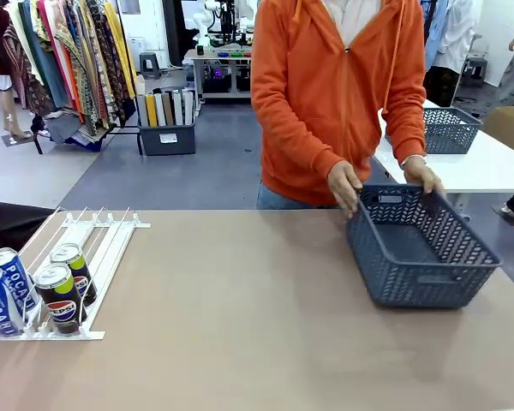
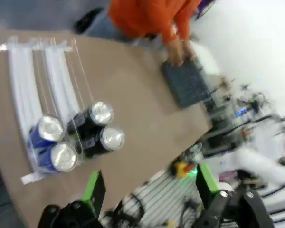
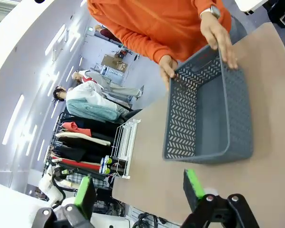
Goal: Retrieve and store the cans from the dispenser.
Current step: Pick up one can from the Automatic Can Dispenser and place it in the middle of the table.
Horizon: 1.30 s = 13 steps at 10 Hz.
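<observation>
The white dispenser [image 1: 94,231] lies at the table's left. At its near end stand two blue Pocari cans [image 1: 7,278] and two black Pepsi cans [image 1: 64,291]. From above, the left wrist view shows the dispenser [image 2: 26,76], the blue cans [image 2: 47,142] and the black cans [image 2: 97,126]. My left gripper [image 2: 147,190] hangs open above the table edge, well clear of them. My right gripper [image 3: 138,190] is open above the table, near the dark grey basket [image 3: 237,109]. The dispenser [image 3: 123,142] with the cans [image 3: 107,165] lies far off in that view.
A person in an orange hoodie [image 1: 334,86] stands at the far side, both hands [image 1: 347,184] on the rim of the grey mesh basket [image 1: 424,274] at the table's right. A second basket [image 1: 450,128] sits on a white table behind.
</observation>
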### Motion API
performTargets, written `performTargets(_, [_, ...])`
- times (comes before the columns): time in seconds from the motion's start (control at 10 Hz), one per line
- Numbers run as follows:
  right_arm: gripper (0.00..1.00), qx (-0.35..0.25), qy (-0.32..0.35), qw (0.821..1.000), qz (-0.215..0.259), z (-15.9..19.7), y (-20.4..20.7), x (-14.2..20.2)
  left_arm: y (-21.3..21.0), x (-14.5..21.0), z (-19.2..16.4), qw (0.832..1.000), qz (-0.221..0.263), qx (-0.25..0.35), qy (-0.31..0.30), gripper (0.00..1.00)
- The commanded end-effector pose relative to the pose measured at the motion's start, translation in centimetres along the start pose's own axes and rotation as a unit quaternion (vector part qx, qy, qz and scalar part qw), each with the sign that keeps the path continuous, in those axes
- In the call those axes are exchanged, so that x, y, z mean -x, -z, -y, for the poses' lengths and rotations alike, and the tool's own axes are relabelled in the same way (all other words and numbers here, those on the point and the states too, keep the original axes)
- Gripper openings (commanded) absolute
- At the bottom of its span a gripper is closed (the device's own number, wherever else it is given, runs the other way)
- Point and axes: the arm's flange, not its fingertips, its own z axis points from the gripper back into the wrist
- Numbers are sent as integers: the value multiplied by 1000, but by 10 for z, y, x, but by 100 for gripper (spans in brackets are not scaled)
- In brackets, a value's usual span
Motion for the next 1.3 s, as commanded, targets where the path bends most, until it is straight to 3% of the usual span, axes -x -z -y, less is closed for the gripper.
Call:
performTargets(0.0, [100,-7,-14,1000,5,-2,0,-3,24,-19,44,971,-132,-194,54,100])
performTargets(0.1, [100,-7,-14,1000,5,-2,0,-3,38,-24,54,942,-173,-282,57,100])
performTargets(0.3, [100,-7,-14,1000,5,-2,0,-3,69,-24,63,874,-260,-397,102,100])
performTargets(0.4, [100,-7,-14,1000,5,-2,0,-3,78,-21,66,858,-277,-422,97,100])
performTargets(0.5, [100,-7,-14,1000,5,-2,0,-3,81,-24,68,872,-262,-400,104,100])
performTargets(0.6, [100,-7,-14,1000,5,-2,0,-3,80,-31,75,914,-197,-345,86,100])
performTargets(0.7, [100,-7,-14,1000,5,-2,0,-3,82,-28,72,882,-236,-396,100,100])
performTargets(0.9, [100,-7,-14,1000,5,-2,0,-3,88,-28,74,885,-237,-387,103,100])
performTargets(1.0, [100,-7,-14,1000,5,-2,0,-3,105,-31,60,866,-257,-411,119,100])
performTargets(1.2, [100,-7,-14,1000,5,-2,0,-3,129,-36,32,894,-209,-392,56,100])
